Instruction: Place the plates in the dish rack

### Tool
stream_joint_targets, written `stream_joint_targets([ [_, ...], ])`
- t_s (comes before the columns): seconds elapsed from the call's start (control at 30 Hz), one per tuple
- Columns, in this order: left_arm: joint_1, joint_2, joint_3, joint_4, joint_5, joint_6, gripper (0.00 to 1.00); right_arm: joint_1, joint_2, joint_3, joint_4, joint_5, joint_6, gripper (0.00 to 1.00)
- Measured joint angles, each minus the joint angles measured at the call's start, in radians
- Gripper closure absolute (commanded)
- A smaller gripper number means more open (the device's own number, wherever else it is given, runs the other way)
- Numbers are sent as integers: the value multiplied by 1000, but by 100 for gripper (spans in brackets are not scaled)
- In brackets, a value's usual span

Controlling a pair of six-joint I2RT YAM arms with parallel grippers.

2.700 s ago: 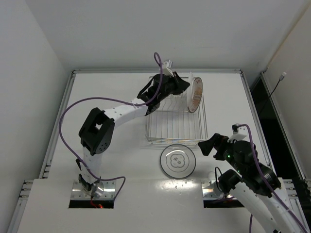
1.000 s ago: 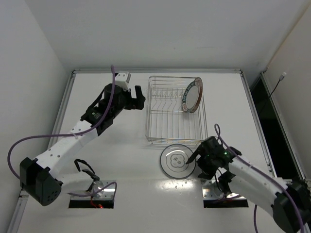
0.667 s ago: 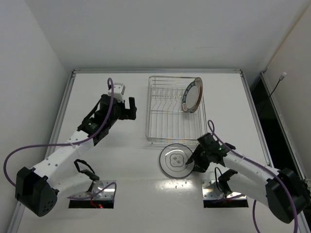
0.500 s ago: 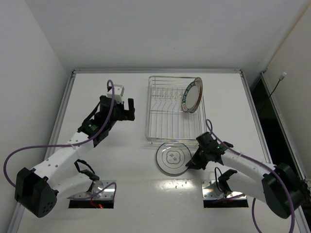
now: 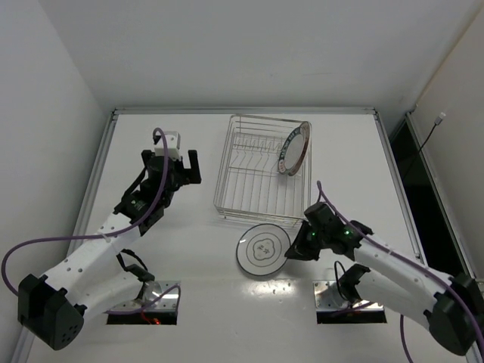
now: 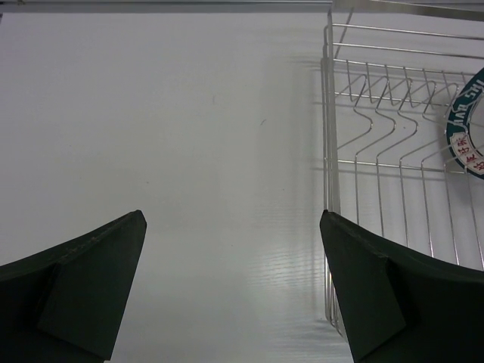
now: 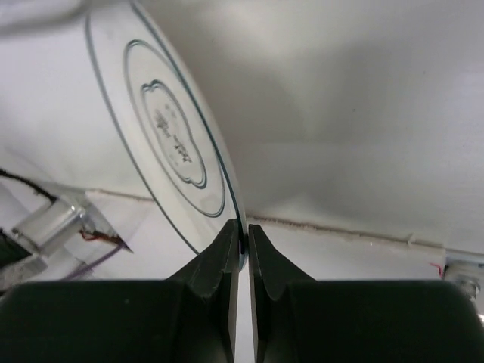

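The dish rack (image 5: pixel 249 189) is a chrome wire basket on the white table, sitting slightly skewed. A white plate with a dark patterned rim (image 5: pixel 293 157) stands on edge in the rack's far right slots; its rim (image 6: pixel 463 125) shows beside the rack wires (image 6: pixel 378 151) in the left wrist view. A greyish glassy plate (image 5: pixel 261 250) lies just in front of the rack. My right gripper (image 5: pixel 291 249) is shut on that plate's right rim; in the right wrist view the rim of the plate (image 7: pixel 170 144) sits pinched between the fingers of the gripper (image 7: pixel 242 231). My left gripper (image 5: pixel 181 168) (image 6: pixel 231 219) hangs open and empty, left of the rack.
The table's raised edge (image 5: pixel 102 174) runs along the left, with white walls behind it. Metal mounting plates (image 5: pixel 144 296) (image 5: pixel 340 293) sit at the near edge by the arm bases. A purple cable (image 5: pixel 45 246) loops off the left arm.
My right gripper closed on the glassy plate's rim and the plate slid left. The rack shifted left and turned a little. The left arm drew back to the left, away from the rack.
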Motion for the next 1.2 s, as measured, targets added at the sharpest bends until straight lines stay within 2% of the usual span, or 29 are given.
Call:
stream_joint_targets([
  [0.1, 0, 0, 0, 0, -19, 0, 0, 3, -90, 14, -75, -5, -27, 100],
  [0.23, 0, 0, -3, 0, -37, 0, 0, 16, -148, 129, -239, 25, -87, 100],
  [0.33, 0, 0, -5, 0, -46, 0, 0, 30, -138, 315, -371, 91, -143, 100],
  [0.43, 0, 0, -5, 0, -51, 0, 0, 37, -75, 593, -492, 216, -209, 100],
  [0.57, 0, 0, -5, 0, -50, 0, 0, 34, 73, 969, -568, 465, -313, 100],
  [0.77, 0, 0, -5, -1, -50, -1, 0, 28, 374, 1338, -559, 774, -487, 100],
  [0.93, 0, 0, -5, -2, -48, -1, 0, 5, 673, 1474, -483, 932, -615, 100],
  [1.07, 0, 0, -5, -2, -48, -1, 0, -26, 823, 1508, -452, 976, -690, 100],
  [1.2, 0, 1, -5, -2, -49, -1, 0, -77, 949, 1634, -444, 996, -747, 100],
])
